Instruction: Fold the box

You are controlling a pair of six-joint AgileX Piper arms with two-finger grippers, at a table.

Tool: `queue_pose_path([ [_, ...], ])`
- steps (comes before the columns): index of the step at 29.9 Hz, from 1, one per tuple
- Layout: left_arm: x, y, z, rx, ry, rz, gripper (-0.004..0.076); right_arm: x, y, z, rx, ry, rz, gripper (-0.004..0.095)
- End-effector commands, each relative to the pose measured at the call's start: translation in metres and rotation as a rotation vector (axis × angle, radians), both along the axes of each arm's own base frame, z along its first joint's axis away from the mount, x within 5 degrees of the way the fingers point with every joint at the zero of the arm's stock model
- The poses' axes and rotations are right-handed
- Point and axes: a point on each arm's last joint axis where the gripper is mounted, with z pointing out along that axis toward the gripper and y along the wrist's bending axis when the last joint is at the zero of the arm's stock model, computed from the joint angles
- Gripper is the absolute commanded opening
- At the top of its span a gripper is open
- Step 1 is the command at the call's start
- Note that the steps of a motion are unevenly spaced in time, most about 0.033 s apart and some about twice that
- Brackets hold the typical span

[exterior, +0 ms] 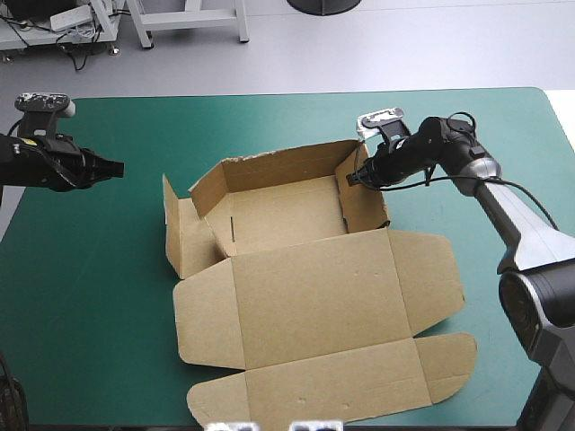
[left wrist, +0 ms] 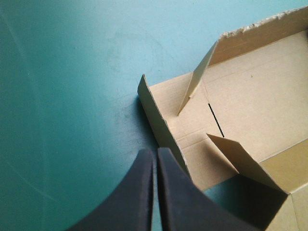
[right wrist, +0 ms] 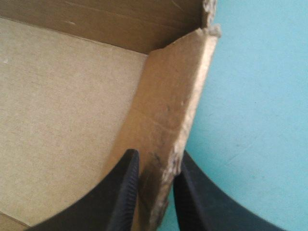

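The left pincer (exterior: 115, 168) hangs over bare teal-green tabletop (exterior: 81, 296), its black fingers clenched together on nothing. The box (exterior: 287, 215) lies ahead of it and a little to one side, apart from its tips. Nearest to that pincer is the box's left wall (left wrist: 156, 113), which leans outward and loose, with a small corner flap (left wrist: 195, 84) standing just beyond it, not tucked. The brown box sits near the middle of the tabletop as a half-formed tray, with its back wall (exterior: 278, 166) raised and its lid (exterior: 314, 305) flat on the tabletop on the near side. The right pincer (exterior: 356, 177) is opening around the right wall (right wrist: 178, 96), one finger inside the tray and one outside, the board unclamped between them close to the back corner. The step in hand looks like setting up and tucking the right wall. Next, I judge, that wall needs pressing into place, while the left pincer must close in on the loose left wall, open, and raise it likewise. Count: one box, one lid, two pincers, both empty.
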Motion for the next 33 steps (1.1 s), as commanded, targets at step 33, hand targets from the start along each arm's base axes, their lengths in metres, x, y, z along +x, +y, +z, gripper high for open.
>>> queue_pose_path([
  [33, -0.008, -0.005, 0.013, -0.009, -0.030, -0.031, 0.0012, -0.031, -0.009, 0.110, -0.006, 0.010, -0.003, 0.0325],
])
